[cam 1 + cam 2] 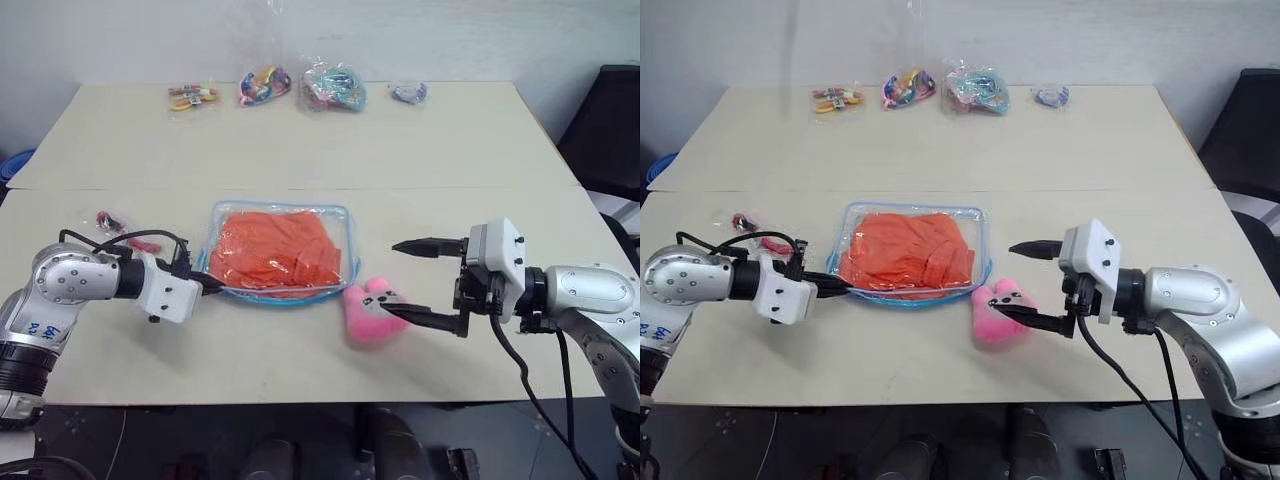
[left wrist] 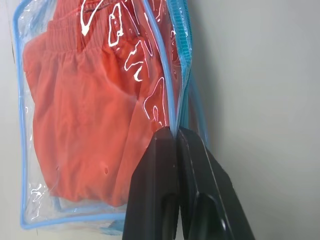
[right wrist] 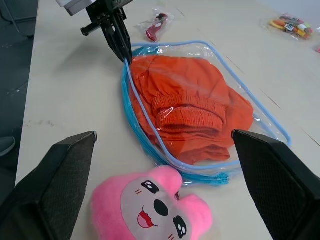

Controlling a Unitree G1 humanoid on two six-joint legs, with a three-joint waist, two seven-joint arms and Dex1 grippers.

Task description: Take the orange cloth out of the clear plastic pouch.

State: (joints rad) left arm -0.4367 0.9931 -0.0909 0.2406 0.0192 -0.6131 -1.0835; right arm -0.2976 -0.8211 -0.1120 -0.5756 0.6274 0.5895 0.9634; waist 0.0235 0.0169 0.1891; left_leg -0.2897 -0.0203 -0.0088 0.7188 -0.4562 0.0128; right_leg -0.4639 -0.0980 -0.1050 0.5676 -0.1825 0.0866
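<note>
Orange fabric fills the pouch, wrinkled, gathered band showing through the plastic.

Left gripper (image 1: 212,284): black fingers pressed together, clamped on the blue trim at the near-left corner of the clear plastic pouch (image 1: 340,225). Left wrist view confirms it: the fingers (image 2: 160,165) pinch the blue edge, with the cloth lying just past and to one side of the tips.

Orange cloth (image 1: 272,250): wholly inside the pouch, flat on the table (image 1: 480,140), directly beyond the left fingertips. Pouch runs longer left to right than front to back; the zipper side appears to be the near edge, gaping slightly in the right wrist view.

Pink plush charm (image 1: 370,312): sits on the table at the pouch's near-right corner, just under the right gripper's lower finger. Touching or not, I cannot tell.

Right gripper (image 1: 424,281): fingers wide apart, empty, aimed toward the pouch from the right, hovering close to its right end above the charm.

Judgement: left hand anchors the pouch; right is the free hand. The cloth lies leftward and slightly beyond its fingers, so the coming reach is through the near opening.

Small bags of colourful items (image 1: 332,86) far back, well apart, irrelevant.
</note>
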